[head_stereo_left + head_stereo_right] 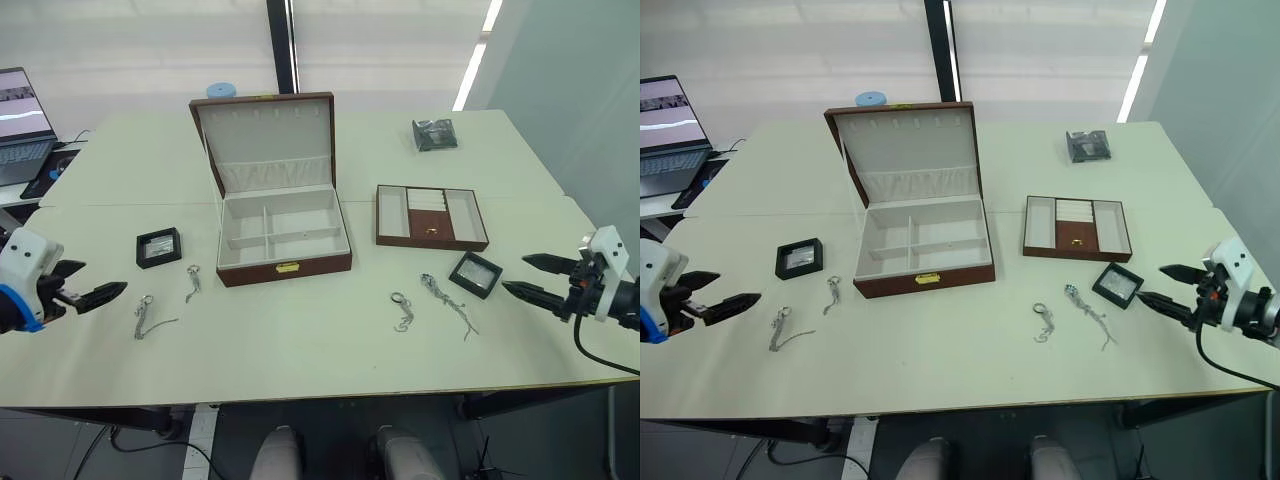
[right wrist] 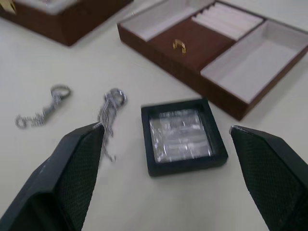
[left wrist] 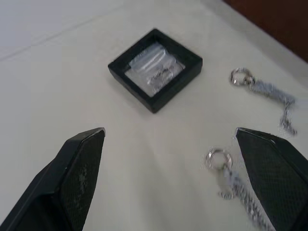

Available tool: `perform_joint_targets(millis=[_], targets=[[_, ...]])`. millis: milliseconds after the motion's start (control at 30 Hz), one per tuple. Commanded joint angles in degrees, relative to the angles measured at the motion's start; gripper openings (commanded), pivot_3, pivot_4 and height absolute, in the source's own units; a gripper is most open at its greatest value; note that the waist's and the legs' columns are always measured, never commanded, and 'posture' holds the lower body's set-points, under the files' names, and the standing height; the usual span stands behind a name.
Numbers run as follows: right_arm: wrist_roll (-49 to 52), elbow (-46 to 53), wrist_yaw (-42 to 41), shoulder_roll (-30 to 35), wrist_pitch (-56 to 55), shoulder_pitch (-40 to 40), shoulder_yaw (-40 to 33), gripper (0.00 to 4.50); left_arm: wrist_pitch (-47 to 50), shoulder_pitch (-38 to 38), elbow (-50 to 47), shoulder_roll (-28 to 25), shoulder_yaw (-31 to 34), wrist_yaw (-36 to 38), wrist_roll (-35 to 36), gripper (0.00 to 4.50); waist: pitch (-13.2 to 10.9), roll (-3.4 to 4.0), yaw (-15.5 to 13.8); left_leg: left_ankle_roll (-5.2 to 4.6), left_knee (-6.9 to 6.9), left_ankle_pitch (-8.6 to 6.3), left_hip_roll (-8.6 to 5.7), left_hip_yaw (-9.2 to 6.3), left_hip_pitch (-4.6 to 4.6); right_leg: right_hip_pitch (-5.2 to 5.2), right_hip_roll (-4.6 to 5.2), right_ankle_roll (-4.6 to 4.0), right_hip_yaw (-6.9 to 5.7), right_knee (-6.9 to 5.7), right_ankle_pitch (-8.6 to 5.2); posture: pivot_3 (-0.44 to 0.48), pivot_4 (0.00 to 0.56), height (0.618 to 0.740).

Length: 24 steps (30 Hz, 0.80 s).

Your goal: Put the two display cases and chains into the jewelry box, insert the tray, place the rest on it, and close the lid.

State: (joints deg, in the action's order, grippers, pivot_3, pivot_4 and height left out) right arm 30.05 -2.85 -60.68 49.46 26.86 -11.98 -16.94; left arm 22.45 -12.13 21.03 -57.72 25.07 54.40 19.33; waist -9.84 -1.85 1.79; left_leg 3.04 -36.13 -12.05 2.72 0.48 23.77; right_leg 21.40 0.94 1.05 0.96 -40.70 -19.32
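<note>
- The right hand point(image 1: 527, 278) hangs with its fingers spread, empty, just beside one display case point(image 1: 475, 274) that lies flat on the surface point(image 1: 300, 340). The case is low and square, so fingertips closing too high may slide over the frame and push it toward the tray point(image 1: 431, 216) beyond.
- The left hand point(image 1: 92, 285) is also spread and empty. The other display case point(image 1: 159, 247) lies ahead of it, with two chains point(image 1: 150, 318) nearer its fingers. A low approach could snag a chain and drag it along.
- Two more chains point(image 1: 440, 295) lie close beside the right-hand case and may get pinched with it.
- The jewelry box point(image 1: 282, 240) stands open between the hands, its lid point(image 1: 266, 140) upright. A carrying arm that swings wide could knock the lid shut.
</note>
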Motion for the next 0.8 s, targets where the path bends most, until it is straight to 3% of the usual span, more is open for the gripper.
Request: perform_joint_targets(millis=[33,200,300,367,700,767,800], targets=[[2.2,6.0,6.0,-3.8,2.1,-2.6,-0.5,4.41,4.0,-2.9,-6.6,4.3,2.2,-6.8,3.4,4.5,0.0,0.0,-0.1,0.0,0.0,0.0,0.0,-0.01,0.01,0.0,0.0,0.0,0.0,0.0,0.0,0.0,0.15,0.74],[-1.7,7.6,15.8,-13.2,0.5,-8.5,4.3,4.41,7.4,-8.4,-11.4,14.3,0.8,-18.6,3.7,4.5,0.0,-0.03,-0.1,0.0,-0.15,0.0,-0.02,-0.07,0.05,0.0,0.0,0.01,-0.02,-0.11,0.0,0.0,0.15,0.74],[-5.4,5.8,19.5,-17.7,-2.0,-12.4,8.2,3.8,6.9,-12.0,-9.2,18.2,-0.6,-25.7,1.1,4.32,0.0,-0.03,0.0,0.0,-0.18,0.0,-0.02,-0.1,0.08,0.03,-0.01,0.0,-0.04,-0.12,0.01,0.0,0.15,0.74],[-8.4,3.7,21.9,-20.3,-3.1,-14.9,11.3,3.1,5.8,-13.5,-7.7,20.0,-1.5,-27.6,0.3,3.88,0.0,-0.03,0.0,0.0,-0.17,0.0,-0.03,-0.07,0.07,0.03,-0.01,0.0,-0.01,-0.13,0.01,0.0,0.15,0.74],[-20.2,-14.1,28.4,-32.5,-9.1,-28.2,22.1,0.24,4.5,-17.9,-1.4,24.2,-7.0,-29.8,-2.6,0.6,0.0,-0.03,-0.1,0.01,-0.19,0.01,-0.03,-0.08,0.1,0.06,-0.02,0.0,-0.04,-0.12,0.01,0.0,0.15,0.74],[-21.7,-17.9,29.3,-34.5,-10.4,-30.1,23.1,0.0,4.7,-17.7,-1.9,25.0,-8.5,-29.2,-2.9,0.03,0.0,-0.03,-0.1,0.02,-0.19,0.01,-0.03,-0.07,0.09,0.06,-0.02,0.0,-0.03,-0.12,0.01,0.0,0.15,0.74],[-22.4,-19.5,29.6,-35.3,-10.9,-30.9,23.5,0.0,4.8,-17.5,-2.3,25.4,-9.2,-28.9,-3.0,0.03,0.0,-0.03,-0.1,0.02,-0.18,0.01,-0.02,-0.07,0.09,0.05,-0.02,0.0,-0.04,-0.12,0.01,0.0,0.15,0.74]])
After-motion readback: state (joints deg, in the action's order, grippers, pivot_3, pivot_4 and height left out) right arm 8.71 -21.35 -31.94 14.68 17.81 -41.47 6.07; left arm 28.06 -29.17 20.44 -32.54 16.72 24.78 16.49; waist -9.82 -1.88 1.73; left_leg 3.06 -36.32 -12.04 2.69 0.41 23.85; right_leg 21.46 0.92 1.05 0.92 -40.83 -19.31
